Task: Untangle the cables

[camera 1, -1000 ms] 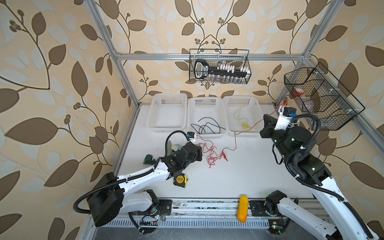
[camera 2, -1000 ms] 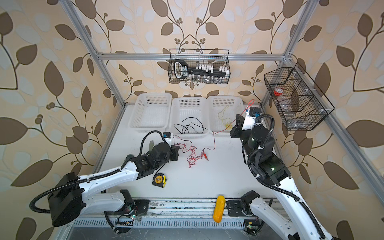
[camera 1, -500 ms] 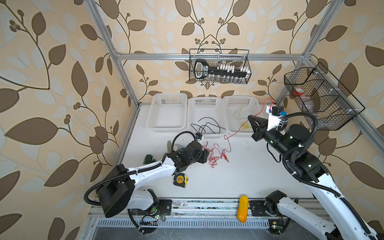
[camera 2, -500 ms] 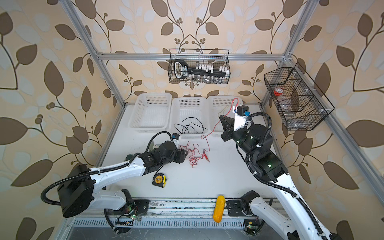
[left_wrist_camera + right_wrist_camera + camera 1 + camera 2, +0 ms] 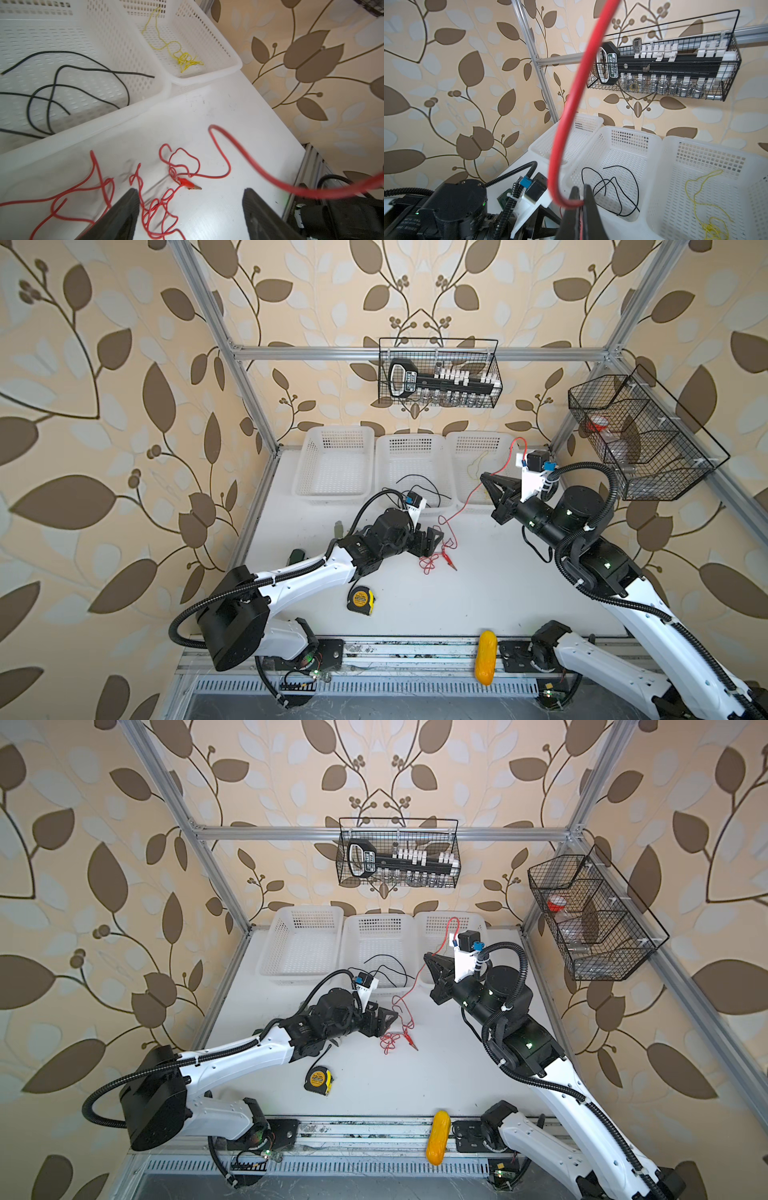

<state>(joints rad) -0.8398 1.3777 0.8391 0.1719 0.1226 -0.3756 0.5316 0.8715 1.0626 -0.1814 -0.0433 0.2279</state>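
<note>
A red cable lies in a loose tangle (image 5: 432,563) on the white table, one small clip end (image 5: 190,184) beside it. One strand (image 5: 462,506) rises to my right gripper (image 5: 485,478), which is shut on the red cable (image 5: 566,116) above the front rim of the baskets. My left gripper (image 5: 190,200) is open just over the tangle, its fingers (image 5: 124,209) on either side and nothing held; in a top view it sits at the tangle's left edge (image 5: 387,1016). Black cables (image 5: 419,486) lie in the middle basket. A yellow cable (image 5: 182,58) lies in the right basket.
Three white baskets stand along the back; the left one (image 5: 334,466) holds nothing. A yellow tape measure (image 5: 360,600) lies near the front, a yellow object (image 5: 486,657) on the front rail. Wire baskets hang on the back wall (image 5: 438,373) and right side (image 5: 640,439).
My left gripper has opened and let go of the red cable, shifting right towards the tangle. My right gripper has carried its strand leftward and up from the right basket.
</note>
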